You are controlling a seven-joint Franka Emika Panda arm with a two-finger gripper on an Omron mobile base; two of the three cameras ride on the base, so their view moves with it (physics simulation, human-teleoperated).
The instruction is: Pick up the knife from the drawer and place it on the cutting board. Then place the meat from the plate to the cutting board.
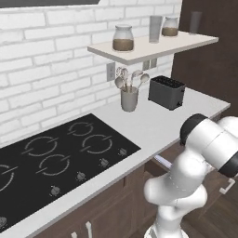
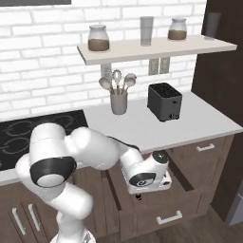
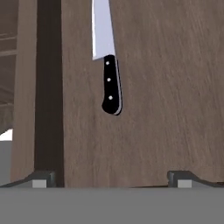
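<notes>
The knife lies on the wooden floor of the open drawer, its black riveted handle nearest me and its silver blade running off the top of the hand view. My gripper hovers above it, open, with the fingertips spread wide and nothing between them. From the right base view, the gripper points down into the pulled-out drawer under the counter. The cutting board, plate and meat are out of view.
On the white counter stand a black toaster and a utensil holder. A shelf with jars hangs above. The black cooktop is to the left. A shut drawer sits to the right.
</notes>
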